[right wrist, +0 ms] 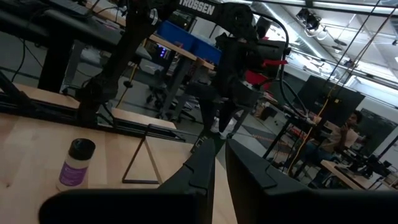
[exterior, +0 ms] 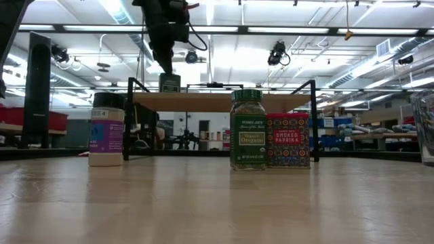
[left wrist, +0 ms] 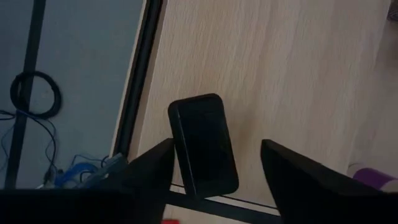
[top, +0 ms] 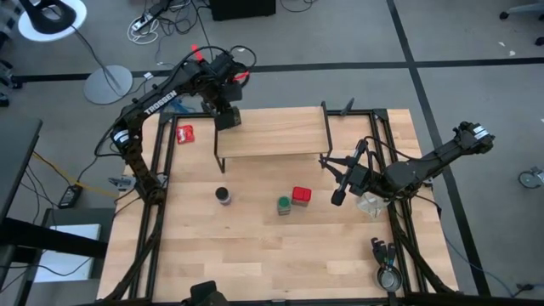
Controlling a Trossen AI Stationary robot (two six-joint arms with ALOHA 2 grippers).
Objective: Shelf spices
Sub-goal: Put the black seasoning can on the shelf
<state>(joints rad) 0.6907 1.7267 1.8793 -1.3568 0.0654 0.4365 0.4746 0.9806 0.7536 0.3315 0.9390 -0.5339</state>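
The dark olive tin (left wrist: 203,144) stands upright on its base at the left end of the shelf (top: 272,132), also seen in the low view (exterior: 169,83). My left gripper (left wrist: 216,144) hangs open just over it, pointing steeply down, one finger on either side of the tin. The dark-capped jar (top: 223,195), the green jar (top: 284,205) and the red tin (top: 301,195) stand on the table in front of the shelf. My right gripper (top: 338,197) waits shut and level to the right of the red tin, holding nothing.
A flat red-and-white packet (top: 185,133) lies on the table left of the shelf. A clear container (top: 371,204) stands beside my right arm. A small round dish (top: 389,276) sits at the near right corner. The shelf's middle and right parts are bare.
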